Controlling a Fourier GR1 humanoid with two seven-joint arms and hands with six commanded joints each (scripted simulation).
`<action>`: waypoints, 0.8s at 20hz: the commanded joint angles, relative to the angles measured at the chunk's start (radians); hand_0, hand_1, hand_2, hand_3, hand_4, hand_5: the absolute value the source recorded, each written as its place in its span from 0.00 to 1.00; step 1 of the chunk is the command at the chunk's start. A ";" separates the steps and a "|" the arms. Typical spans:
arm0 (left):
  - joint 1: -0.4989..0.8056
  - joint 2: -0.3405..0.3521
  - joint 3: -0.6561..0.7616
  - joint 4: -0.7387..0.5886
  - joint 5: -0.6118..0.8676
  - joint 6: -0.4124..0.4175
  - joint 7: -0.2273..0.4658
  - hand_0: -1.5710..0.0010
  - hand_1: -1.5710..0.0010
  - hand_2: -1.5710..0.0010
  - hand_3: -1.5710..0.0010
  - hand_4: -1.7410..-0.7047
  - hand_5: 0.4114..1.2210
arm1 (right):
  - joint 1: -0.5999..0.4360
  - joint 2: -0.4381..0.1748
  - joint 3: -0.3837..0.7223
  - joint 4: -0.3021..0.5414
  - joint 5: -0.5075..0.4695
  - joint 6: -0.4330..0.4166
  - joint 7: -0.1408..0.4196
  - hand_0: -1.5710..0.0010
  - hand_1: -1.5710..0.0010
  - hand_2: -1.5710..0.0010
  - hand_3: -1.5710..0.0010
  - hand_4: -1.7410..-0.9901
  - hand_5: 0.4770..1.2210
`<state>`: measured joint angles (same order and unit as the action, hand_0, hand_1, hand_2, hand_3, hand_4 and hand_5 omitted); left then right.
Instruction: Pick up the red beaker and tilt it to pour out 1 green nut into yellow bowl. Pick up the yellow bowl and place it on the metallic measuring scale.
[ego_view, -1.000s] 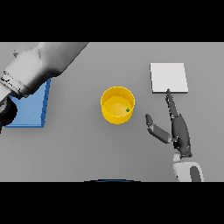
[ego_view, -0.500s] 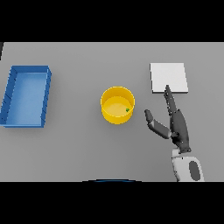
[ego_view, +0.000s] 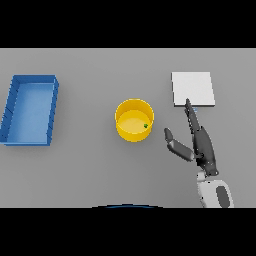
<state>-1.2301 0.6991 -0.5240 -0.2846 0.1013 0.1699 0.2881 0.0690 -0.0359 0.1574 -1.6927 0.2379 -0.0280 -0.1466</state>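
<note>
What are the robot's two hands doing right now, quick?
Left hand: not in view.
Right hand: open, fingers straight, holding nothing, beside the yellow bowl without touching it.

Grey table (ego_view: 90, 175) with blue tray (ego_view: 30, 111), yellow bowl (ego_view: 134, 120), scale (ego_view: 193, 89).

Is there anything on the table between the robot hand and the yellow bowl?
No. In the head view, only bare grey table separates the right robot hand from the yellow bowl.
</note>
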 joint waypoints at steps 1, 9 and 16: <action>0.041 0.009 0.007 -0.041 0.031 0.017 0.028 0.00 0.00 0.00 0.07 0.00 1.00 | -0.006 0.000 0.002 0.009 0.008 -0.003 0.004 1.00 1.00 1.00 1.00 0.74 0.29; 0.419 0.091 0.005 -0.503 0.245 0.247 0.178 0.00 0.00 0.00 0.12 0.00 1.00 | -0.003 -0.013 -0.004 0.019 0.014 -0.005 -0.004 1.00 1.00 1.00 1.00 0.72 0.30; 0.574 0.134 -0.071 -0.719 0.347 0.336 0.279 0.00 0.00 0.00 0.13 0.00 0.74 | -0.007 -0.002 -0.003 0.028 0.010 -0.008 0.003 1.00 1.00 1.00 1.00 0.76 0.27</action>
<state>-0.6560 0.8328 -0.5954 -1.0032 0.4517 0.5082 0.5667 0.0619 -0.0382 0.1539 -1.6643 0.2483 -0.0361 -0.1424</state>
